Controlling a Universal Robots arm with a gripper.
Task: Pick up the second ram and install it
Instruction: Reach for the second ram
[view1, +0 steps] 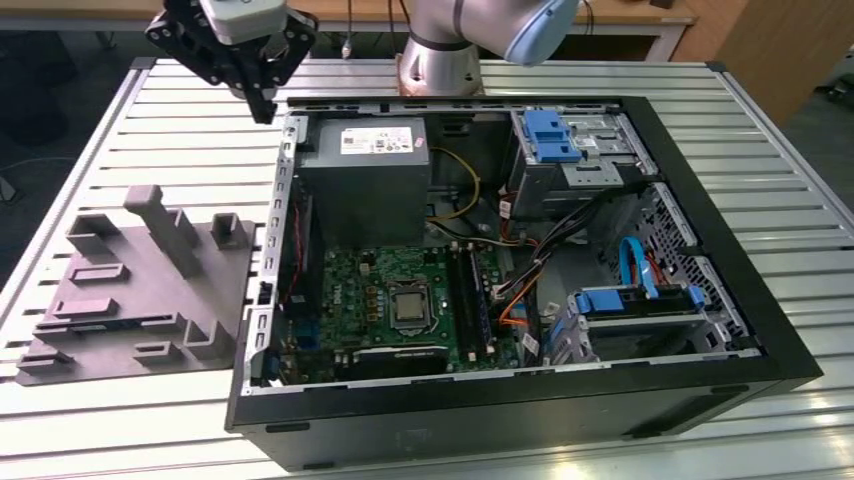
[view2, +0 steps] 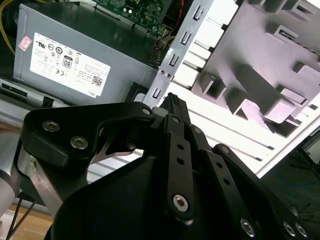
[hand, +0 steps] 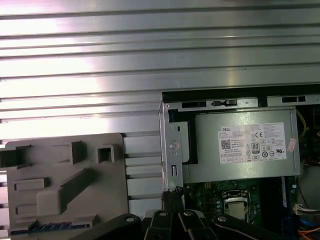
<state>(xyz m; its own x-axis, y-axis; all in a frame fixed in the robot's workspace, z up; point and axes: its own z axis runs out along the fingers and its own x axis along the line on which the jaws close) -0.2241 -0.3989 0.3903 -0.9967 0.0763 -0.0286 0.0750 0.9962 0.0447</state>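
The second ram (view1: 110, 322) is a thin blue stick lying in a slot along the near edge of the grey moulded tray (view1: 134, 290), at the exterior view's left. In the first wrist view the second ram (hand: 50, 227) shows as a blue strip at the tray's (hand: 60, 185) edge. My gripper (view1: 263, 108) hangs high over the table by the far left corner of the open computer case (view1: 534, 420), well away from the ram. Its fingers (view2: 172, 107) are shut together with nothing between them. The gripper (hand: 172, 196) tip points down beside the case wall.
The case holds a grey power box (view1: 363, 185), a green circuit board (view1: 400, 300) with long black slot strips (view1: 467, 295), cables and blue drive brackets (view1: 550, 135). The case's metal wall (view1: 280, 220) stands between tray and board. The arm's base (view1: 441, 70) stands behind the case.
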